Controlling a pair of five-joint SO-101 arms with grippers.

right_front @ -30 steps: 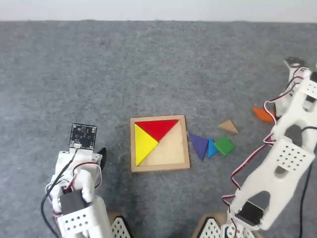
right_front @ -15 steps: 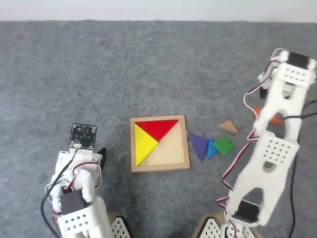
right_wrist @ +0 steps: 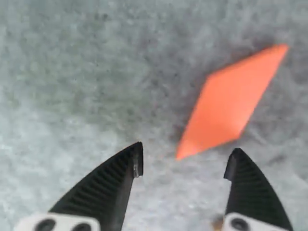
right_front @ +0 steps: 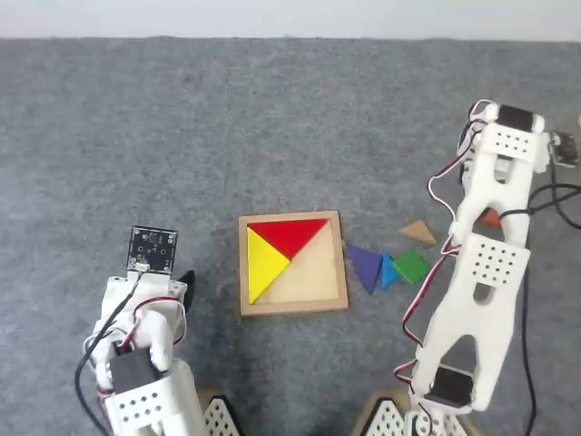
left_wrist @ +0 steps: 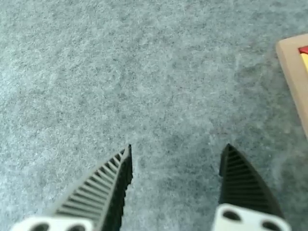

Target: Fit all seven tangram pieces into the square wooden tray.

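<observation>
Your right gripper [right_wrist: 187, 148] is gaping near a flat orange parallelogram [right_wrist: 231, 103] on fuzzy grey carpet [right_wrist: 72, 72]. Your left gripper [left_wrist: 178, 146] is gaping too.

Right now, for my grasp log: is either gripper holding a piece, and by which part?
Nothing held: left gripper and right gripper are both open; the orange parallelogram lies ungrasped.

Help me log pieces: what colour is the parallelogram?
Orange; the parallelogram shows best in the right wrist view.
</observation>
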